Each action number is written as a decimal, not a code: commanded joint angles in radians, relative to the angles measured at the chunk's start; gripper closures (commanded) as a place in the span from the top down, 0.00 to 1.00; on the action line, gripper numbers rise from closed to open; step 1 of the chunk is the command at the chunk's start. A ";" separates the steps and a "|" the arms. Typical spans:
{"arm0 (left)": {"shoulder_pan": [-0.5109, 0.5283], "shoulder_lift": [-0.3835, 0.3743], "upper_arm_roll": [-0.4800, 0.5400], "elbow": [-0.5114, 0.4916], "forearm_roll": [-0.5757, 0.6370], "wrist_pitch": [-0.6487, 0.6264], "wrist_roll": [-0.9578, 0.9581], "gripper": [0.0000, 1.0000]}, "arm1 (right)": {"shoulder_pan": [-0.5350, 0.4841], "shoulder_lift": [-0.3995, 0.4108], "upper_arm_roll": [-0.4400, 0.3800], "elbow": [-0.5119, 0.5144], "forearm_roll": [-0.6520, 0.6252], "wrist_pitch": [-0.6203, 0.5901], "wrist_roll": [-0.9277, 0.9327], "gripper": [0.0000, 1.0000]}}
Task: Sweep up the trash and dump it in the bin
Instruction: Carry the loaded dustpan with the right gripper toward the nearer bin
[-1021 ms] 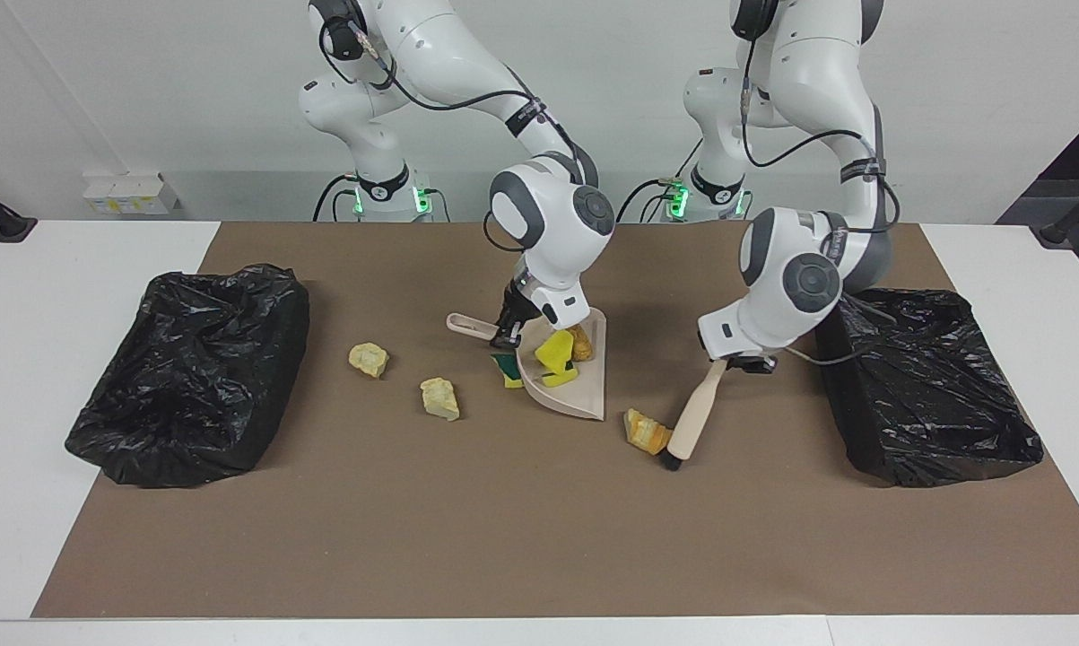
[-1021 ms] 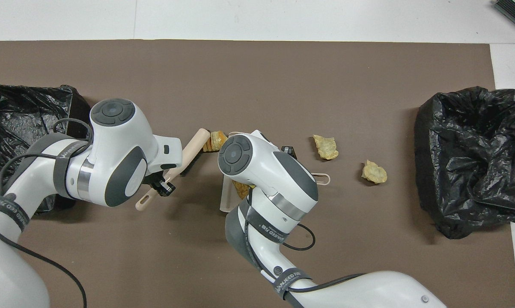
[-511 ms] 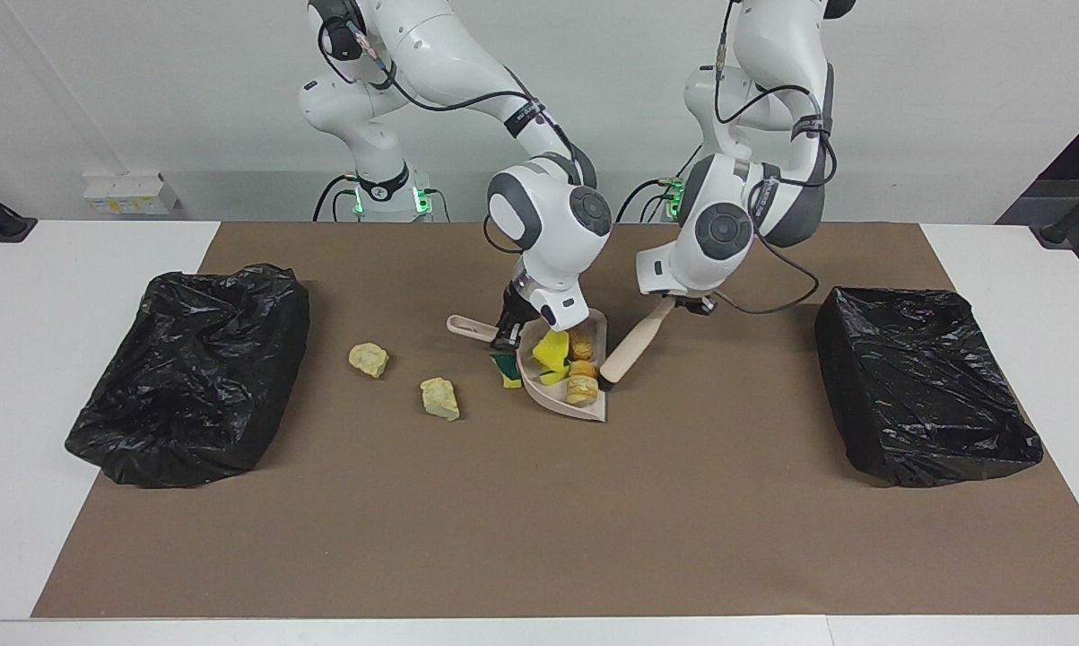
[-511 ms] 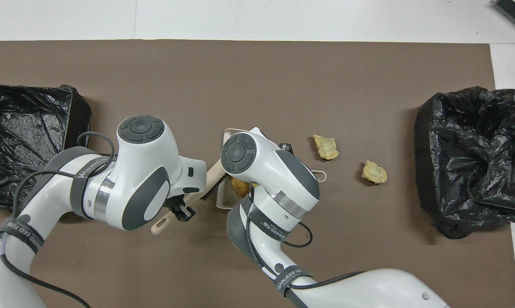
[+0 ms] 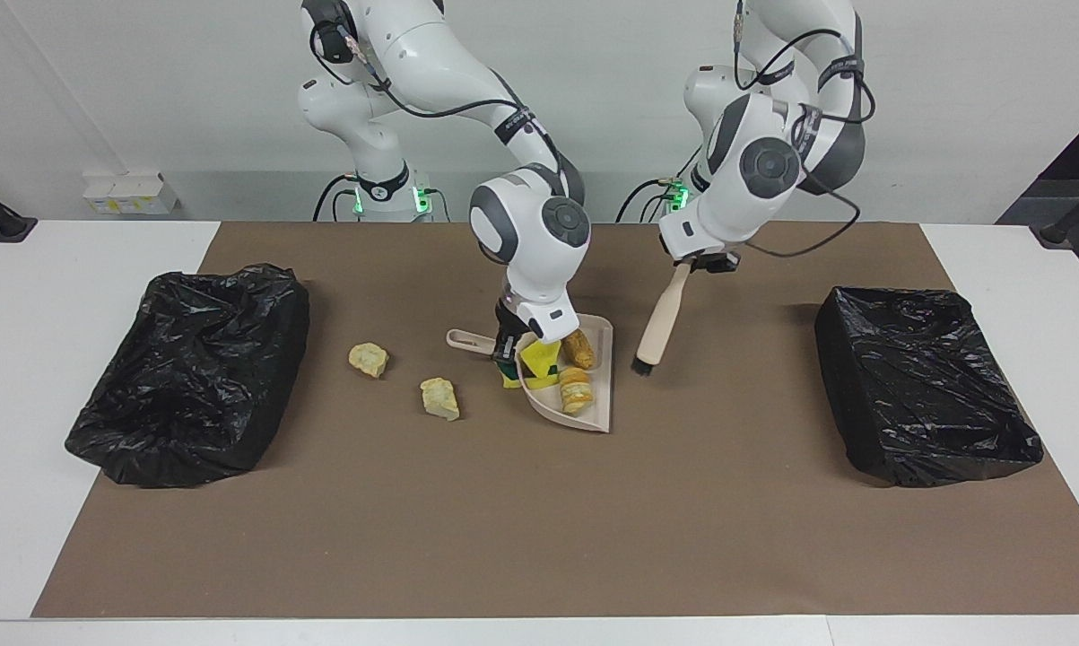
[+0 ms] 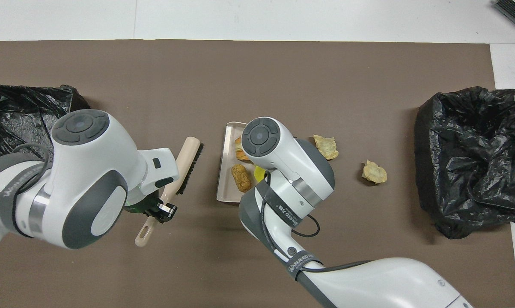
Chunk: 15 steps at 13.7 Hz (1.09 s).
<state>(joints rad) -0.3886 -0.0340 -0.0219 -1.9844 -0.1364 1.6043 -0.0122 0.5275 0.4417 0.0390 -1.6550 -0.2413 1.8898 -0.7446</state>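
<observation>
Lying beside right hand, apparently: trash.

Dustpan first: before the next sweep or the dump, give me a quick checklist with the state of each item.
1. Right pincer grips the dustpan by its handle: ok.
2. Pan is carrying trash: ok, two brown bread-like pieces and a yellow sponge bit lie in it.
3. Left pincer holds the brush, bristles down beside the pan: ok.
4. Mat swept clean: not ok, two pale chunks lie toward the right arm's end.
5. Sponge with green backing inside the pan: cannot tell, it sits at the pan's edge.
6. Bins open, lined with black bags: ok.
</observation>
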 commanded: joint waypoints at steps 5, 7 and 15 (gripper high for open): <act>-0.107 -0.133 -0.020 -0.124 0.006 0.020 -0.429 0.00 | -0.164 -0.070 0.007 0.052 0.134 -0.001 -0.243 0.00; -0.172 -0.152 -0.021 -0.187 0.000 0.107 -0.475 0.00 | -0.204 -0.104 0.007 0.054 0.140 -0.012 -0.281 0.00; -0.437 -0.101 -0.020 -0.362 -0.130 0.448 -0.684 0.00 | -0.385 -0.205 0.001 0.054 0.137 -0.119 -0.387 0.00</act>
<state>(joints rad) -0.7767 -0.1252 -0.0593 -2.2940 -0.2510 1.9842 -0.6717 0.1943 0.2724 0.0331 -1.5942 -0.1307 1.7969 -1.0592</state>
